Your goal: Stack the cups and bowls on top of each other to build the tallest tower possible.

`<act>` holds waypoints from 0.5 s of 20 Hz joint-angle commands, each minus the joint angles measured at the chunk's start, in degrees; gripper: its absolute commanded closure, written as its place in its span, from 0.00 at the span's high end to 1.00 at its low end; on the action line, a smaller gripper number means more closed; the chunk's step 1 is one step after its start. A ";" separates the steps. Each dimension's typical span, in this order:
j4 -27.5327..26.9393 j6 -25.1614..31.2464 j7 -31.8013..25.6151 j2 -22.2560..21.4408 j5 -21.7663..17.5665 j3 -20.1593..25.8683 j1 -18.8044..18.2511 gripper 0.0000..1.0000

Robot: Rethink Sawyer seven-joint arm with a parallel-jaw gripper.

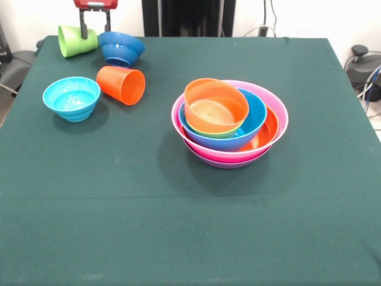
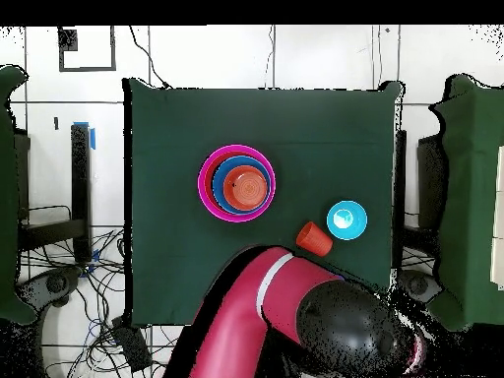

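Pincer (image 1: 95,27) over the lime green cup (image 1: 76,40), far table (image 1: 190,226) corner.
You cannot tell its opening (cup lies tipped); tower (image 1: 229,122) waits mid-table, bowls nested for stability.

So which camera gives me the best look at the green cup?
The front view. There the green cup lies on its side at the table's far edge, next to the dark blue bowl, with the gripper right at it. In the overhead view the arm covers that spot, so the cup is hidden.
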 commanded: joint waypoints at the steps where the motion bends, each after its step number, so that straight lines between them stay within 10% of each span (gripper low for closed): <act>1: -7.51 0.06 -3.25 1.07 -1.37 9.80 0.16 1.00; 10: -7.09 0.21 -3.25 0.93 -1.33 9.71 0.31 1.00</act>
